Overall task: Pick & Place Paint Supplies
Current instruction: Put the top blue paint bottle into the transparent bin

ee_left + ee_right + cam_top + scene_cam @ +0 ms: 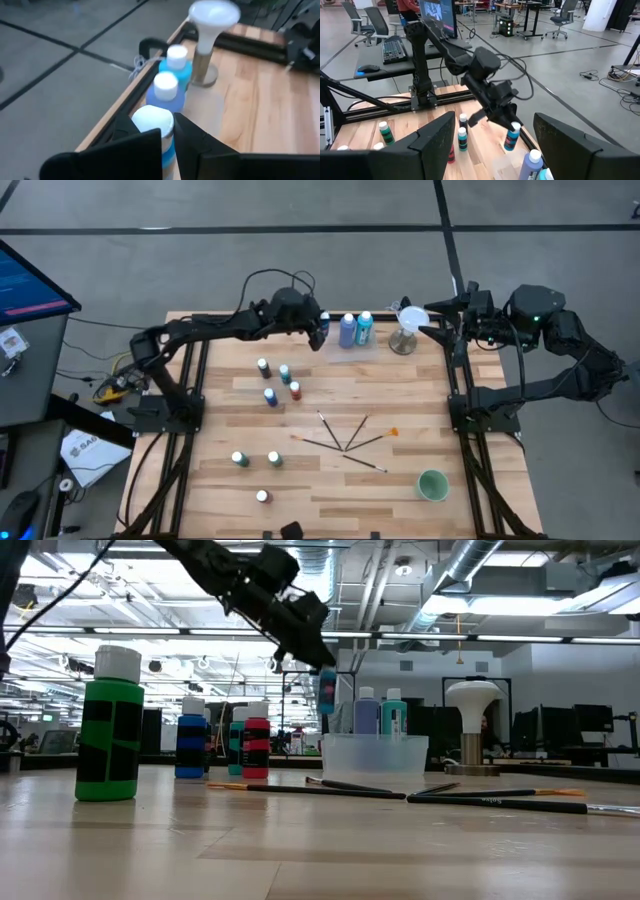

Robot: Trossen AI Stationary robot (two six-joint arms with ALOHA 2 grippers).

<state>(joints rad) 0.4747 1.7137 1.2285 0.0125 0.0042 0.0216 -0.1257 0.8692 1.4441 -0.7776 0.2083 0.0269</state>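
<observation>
- Table [420, 415]: pale wood planks, black metal frame along its edges.
- Left gripper [322, 328]: jaws closed on a blue bottle [327, 690] with a white cap, held in the air at the far edge, just left of the tray [375, 756].
- Tray: clear plastic, shallow, at the far centre. In it stand two taller bottles, one blue [347, 330], one teal [365, 328], both with white caps.
- Right gripper [437, 313]: jaws wide apart, holding nothing, at the far right beside the stand [406, 330].
- Stand: white domed top on a metal stem with a round foot.
- Four small bottles [279, 381] are grouped at centre left; three more [257, 467] stand at near left. All have white caps.
- Brushes [350, 442]: thin, dark-handled, lying fanned at near centre.
- Green cup [432, 485]: round, at near right.
- Writing on labels cannot be read.
</observation>
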